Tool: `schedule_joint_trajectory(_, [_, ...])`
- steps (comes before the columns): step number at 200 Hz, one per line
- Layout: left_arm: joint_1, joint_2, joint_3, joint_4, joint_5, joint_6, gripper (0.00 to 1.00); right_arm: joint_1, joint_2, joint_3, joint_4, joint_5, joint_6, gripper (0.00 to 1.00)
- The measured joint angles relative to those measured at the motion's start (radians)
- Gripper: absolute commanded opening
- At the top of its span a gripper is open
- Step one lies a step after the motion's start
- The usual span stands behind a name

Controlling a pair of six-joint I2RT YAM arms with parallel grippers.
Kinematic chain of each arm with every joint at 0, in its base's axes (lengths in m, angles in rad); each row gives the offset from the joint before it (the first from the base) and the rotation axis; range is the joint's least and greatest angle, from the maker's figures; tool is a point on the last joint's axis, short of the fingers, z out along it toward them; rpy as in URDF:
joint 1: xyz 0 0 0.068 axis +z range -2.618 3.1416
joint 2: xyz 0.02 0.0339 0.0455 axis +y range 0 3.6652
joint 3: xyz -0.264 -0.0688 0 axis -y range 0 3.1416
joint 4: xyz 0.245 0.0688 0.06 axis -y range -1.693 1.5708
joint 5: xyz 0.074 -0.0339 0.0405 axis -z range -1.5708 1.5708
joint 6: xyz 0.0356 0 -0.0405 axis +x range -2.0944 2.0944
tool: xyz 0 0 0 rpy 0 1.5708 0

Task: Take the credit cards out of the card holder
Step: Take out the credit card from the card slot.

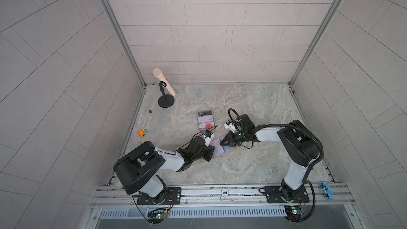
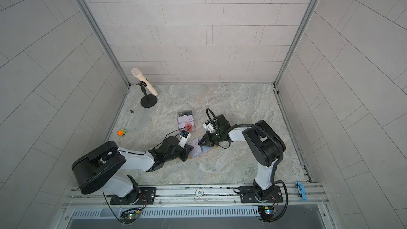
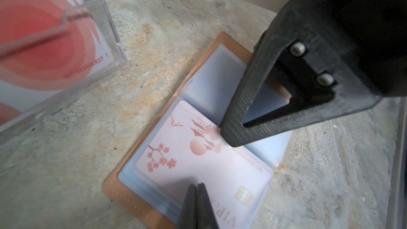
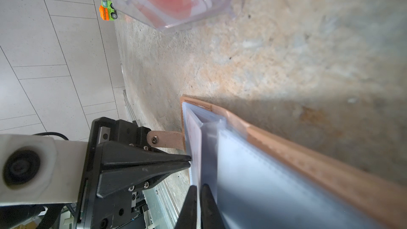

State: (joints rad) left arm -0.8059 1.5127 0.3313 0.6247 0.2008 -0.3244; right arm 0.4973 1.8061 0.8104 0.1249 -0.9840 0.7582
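the card holder (image 3: 112, 191) is tan leather with pale stitching round its edge, and its sleeves (image 3: 215, 73) are a milky blue-white. the credit card (image 3: 198, 168) on it is soft pink, printed with rose-gold cherry blossom, birds and a pagoda, plus a gold chip. the cards (image 3: 39, 40) in the clear box (image 3: 108, 25) carry red-to-coral rings. the toy car (image 4: 107, 9) is orange and lime green. the tabletop (image 1: 253, 106) is marbled grey and sandy beige.

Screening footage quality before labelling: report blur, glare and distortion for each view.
In both top views wide-angle distortion bows the tiled walls, no glare; in the left wrist view the pink card is fairly sharp, the clear box softer; in the right wrist view the card holder smears close up, the toy truck is crisp.
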Motion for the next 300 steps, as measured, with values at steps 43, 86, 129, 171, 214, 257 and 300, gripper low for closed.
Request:
schedule_joint_trajectory(43, [0.000,0.000,-0.006,0.011,-0.003,0.000,0.00,-0.002,0.000,0.000,0.004,-0.002,0.003,0.00])
schedule_joint_trajectory(86, [0.000,0.000,-0.018,0.017,-0.009,-0.001,0.00,-0.026,-0.005,-0.014,0.006,-0.010,0.002,0.00])
schedule_joint_trajectory(129, [-0.002,0.000,-0.020,0.022,-0.013,-0.001,0.00,-0.048,-0.040,-0.016,-0.035,-0.013,-0.043,0.00])
schedule_joint_trajectory(171, [-0.003,0.003,-0.020,0.026,-0.011,-0.004,0.00,-0.066,-0.068,-0.008,-0.128,0.014,-0.109,0.00])
schedule_joint_trajectory(214, [-0.004,0.007,-0.020,0.033,-0.011,-0.008,0.00,-0.085,-0.119,0.014,-0.240,0.063,-0.187,0.00])
schedule_joint_trajectory(257, [-0.004,0.006,-0.020,0.033,-0.011,-0.019,0.08,-0.110,-0.162,0.014,-0.292,0.094,-0.214,0.00])
schedule_joint_trajectory(300, [-0.006,-0.029,-0.017,-0.006,0.014,-0.047,0.37,-0.138,-0.239,0.014,-0.313,0.097,-0.227,0.00])
